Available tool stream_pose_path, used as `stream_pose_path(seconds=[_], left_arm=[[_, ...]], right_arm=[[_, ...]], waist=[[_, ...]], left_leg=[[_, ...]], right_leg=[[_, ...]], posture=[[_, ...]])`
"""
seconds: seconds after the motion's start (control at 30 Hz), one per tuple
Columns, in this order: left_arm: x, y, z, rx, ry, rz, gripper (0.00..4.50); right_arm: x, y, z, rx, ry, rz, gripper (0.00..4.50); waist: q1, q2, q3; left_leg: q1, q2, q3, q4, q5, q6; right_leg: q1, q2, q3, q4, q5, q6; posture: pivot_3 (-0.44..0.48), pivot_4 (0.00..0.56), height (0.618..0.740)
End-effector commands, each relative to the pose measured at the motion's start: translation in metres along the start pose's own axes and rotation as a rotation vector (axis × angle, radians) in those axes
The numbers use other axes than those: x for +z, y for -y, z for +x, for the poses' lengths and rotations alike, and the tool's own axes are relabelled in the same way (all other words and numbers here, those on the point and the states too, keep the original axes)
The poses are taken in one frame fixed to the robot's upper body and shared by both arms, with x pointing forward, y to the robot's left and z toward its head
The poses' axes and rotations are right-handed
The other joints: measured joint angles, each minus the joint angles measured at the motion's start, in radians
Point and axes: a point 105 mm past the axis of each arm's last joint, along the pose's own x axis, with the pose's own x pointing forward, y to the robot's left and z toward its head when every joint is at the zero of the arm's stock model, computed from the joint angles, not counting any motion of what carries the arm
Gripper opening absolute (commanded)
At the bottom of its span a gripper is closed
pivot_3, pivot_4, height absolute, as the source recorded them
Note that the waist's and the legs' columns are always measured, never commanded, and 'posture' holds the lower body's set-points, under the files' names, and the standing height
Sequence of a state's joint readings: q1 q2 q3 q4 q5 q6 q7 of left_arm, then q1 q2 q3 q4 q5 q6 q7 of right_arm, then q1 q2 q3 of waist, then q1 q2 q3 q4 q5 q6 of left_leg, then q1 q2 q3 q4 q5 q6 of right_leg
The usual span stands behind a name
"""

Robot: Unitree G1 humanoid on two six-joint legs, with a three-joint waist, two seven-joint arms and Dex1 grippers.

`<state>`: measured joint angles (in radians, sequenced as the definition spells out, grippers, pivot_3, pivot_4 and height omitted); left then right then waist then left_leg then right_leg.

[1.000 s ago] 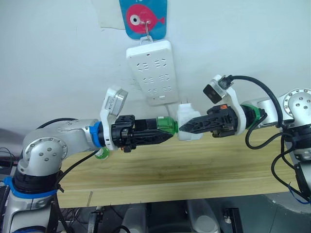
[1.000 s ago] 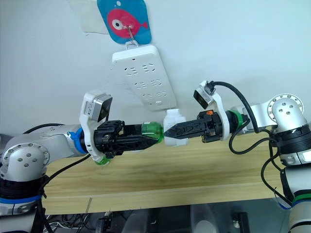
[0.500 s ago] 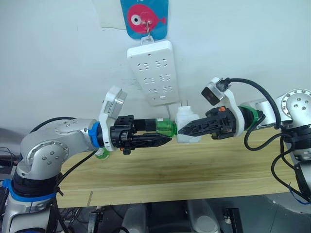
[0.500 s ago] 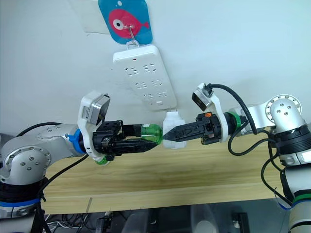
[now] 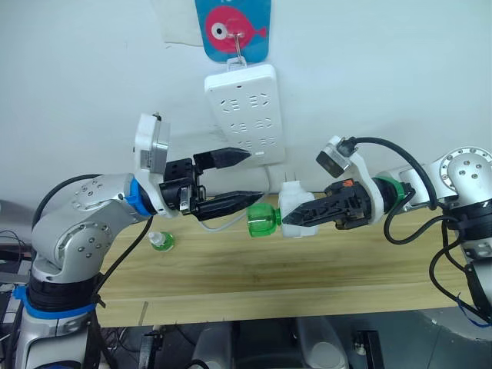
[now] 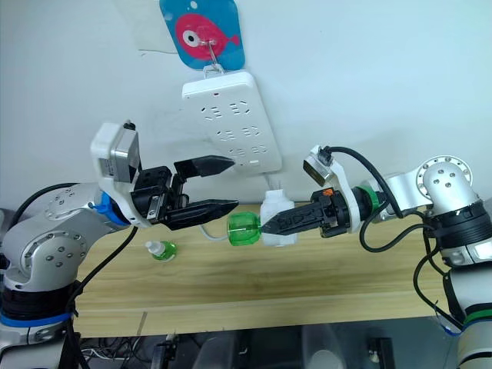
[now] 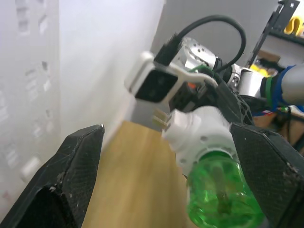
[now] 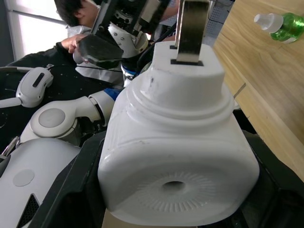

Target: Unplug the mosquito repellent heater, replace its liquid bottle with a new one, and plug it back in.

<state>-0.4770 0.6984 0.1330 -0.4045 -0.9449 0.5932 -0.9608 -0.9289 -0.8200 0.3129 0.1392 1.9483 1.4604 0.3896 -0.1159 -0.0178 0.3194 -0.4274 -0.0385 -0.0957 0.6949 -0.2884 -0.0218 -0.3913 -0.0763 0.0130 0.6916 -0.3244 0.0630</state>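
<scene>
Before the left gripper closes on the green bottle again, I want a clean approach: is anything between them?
Nothing visible does. The left gripper is open, its lower finger just above the green bottle, which sticks out of the heater held by the right gripper.

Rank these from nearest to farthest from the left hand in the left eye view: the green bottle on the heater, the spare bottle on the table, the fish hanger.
From the left hand:
1. Green bottle on the mosquito repellent heater, just below its fingertips, toward the right hand.
2. Spare bottle, standing on the table below the left wrist.
3. Fish hanger, high on the wall above the power strip.
</scene>
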Motion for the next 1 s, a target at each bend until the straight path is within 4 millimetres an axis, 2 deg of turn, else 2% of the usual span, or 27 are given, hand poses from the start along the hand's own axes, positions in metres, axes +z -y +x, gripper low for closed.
stream_pose_path(seconds=[0.03,0.13,0.2,0.3,0.47,0.57,1.0], left_arm=[[0.013,0.012,0.005,-0.077,0.037,0.2,4.48],[0.011,0.019,0.007,-0.127,0.037,0.311,4.48],[0.004,0.024,0.005,-0.178,0.01,0.44,4.48],[-0.003,0.025,0.001,-0.206,-0.009,0.546,4.48],[-0.007,0.022,-0.003,-0.204,-0.001,0.749,4.48],[-0.011,0.013,-0.006,-0.179,-0.019,0.891,4.48],[-0.024,0.013,0.001,-0.223,0.037,1.074,4.48]], right_arm=[[0.008,-0.011,-0.004,0.036,0.037,-0.037,3.2],[0.011,-0.011,-0.005,0.047,0.053,-0.032,3.2],[0.016,-0.011,-0.006,0.057,0.073,-0.027,3.2],[0.021,-0.012,-0.008,0.066,0.09,-0.02,3.2],[0.025,-0.012,-0.01,0.075,0.099,-0.008,3.2],[0.026,-0.013,-0.01,0.082,0.099,-0.004,3.2],[0.031,-0.016,-0.01,0.105,0.084,0.011,3.2]], waist=[[0.005,0.0,0.0],[0.01,0.0,0.0],[0.009,0.0,0.0],[0.01,0.0,0.0],[0.011,0.0,0.0],[0.011,0.0,0.0],[0.007,0.0,0.0]], left_leg=[[0.0,0.0,0.0,0.0,0.0,0.0],[-0.001,0.0,0.0,0.0,0.0,-0.001],[-0.002,0.0,0.0,0.0,0.0,-0.001],[-0.002,0.0,0.0,-0.001,0.0,0.0],[-0.003,0.0,-0.001,0.0,0.0,-0.001],[-0.003,-0.001,-0.001,0.0,0.0,0.0],[-0.003,-0.001,-0.002,0.0,0.0,0.0]], right_leg=[[0.0,0.0,0.0,0.0,0.0,0.0],[0.0,0.0,-0.001,-0.001,0.0,0.0],[0.0,0.0,-0.001,-0.002,0.0,0.0],[0.0,-0.001,-0.001,-0.003,0.0,0.0],[0.0,-0.001,-0.002,-0.003,0.0,0.0],[0.0,-0.001,-0.003,-0.003,0.0,0.0],[0.0,-0.002,-0.003,-0.002,0.001,0.0]], posture=[[-0.154,0.307,0.74],[-0.154,0.307,0.74],[-0.154,0.305,0.74],[-0.155,0.304,0.74],[-0.152,0.303,0.74],[-0.15,0.303,0.74],[-0.16,0.316,0.74]])
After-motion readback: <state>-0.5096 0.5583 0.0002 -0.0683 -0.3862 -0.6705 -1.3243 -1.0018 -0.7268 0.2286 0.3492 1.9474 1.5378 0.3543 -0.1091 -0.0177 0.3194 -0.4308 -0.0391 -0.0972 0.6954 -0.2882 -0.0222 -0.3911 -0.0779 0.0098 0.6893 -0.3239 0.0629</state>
